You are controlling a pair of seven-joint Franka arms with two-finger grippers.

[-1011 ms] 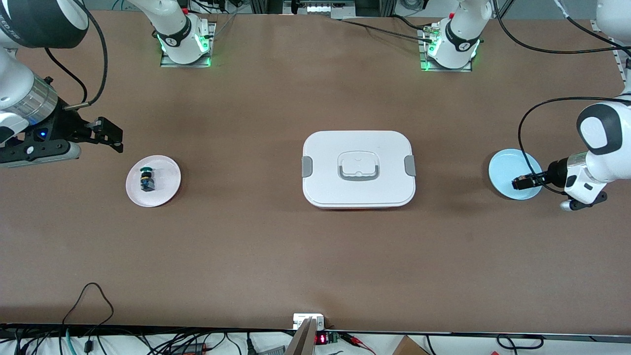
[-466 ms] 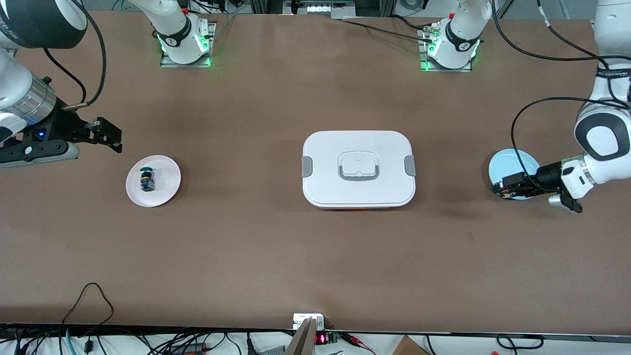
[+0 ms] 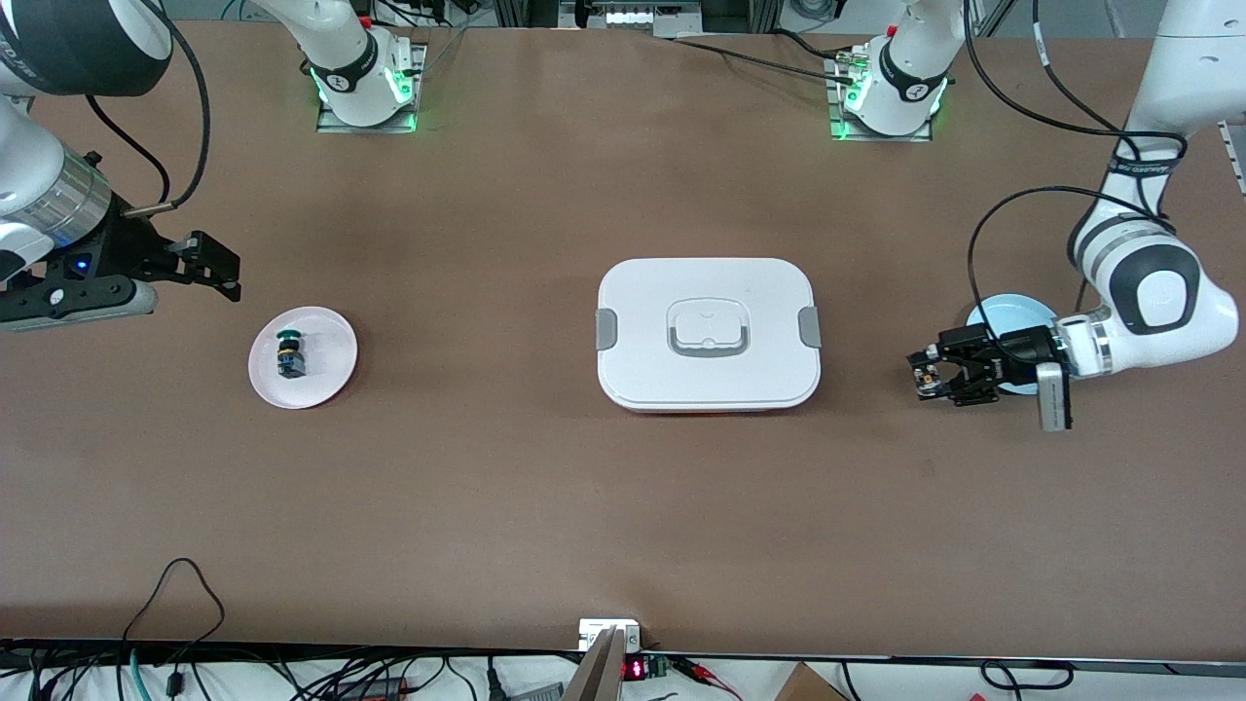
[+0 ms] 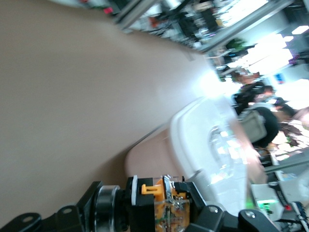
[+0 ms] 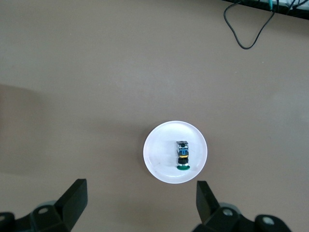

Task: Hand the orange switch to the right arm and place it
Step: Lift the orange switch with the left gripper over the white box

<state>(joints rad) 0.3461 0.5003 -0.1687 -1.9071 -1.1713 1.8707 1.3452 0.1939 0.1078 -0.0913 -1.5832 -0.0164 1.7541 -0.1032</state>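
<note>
White and black, the right arm (image 3: pixel 39 195) waits at the left edge of the front view, its gripper (image 3: pixel 216 265) spread wide and empty over bare table just above the white saucer (image 3: pixel 326 375). On that saucer lies the green-capped switch (image 3: pixel 289 354), untouched.

At mid-frame sits the closed white lunchbox (image 3: pixel 708 370).

To its right is where things have changed: the left gripper (image 3: pixel 936 378), a second ago low over the pale blue saucer (image 3: pixel 1007 313), has swung off it toward the lunchbox and now hangs over open table between the two. Its fingers are clenched on the orange switch (image 4: pixel 166 205), whose orange part shows clearly in the left wrist view.

So the pick-up looks done and the carry toward a handover appears under way; the right arm has not yet come to meet it.
</note>
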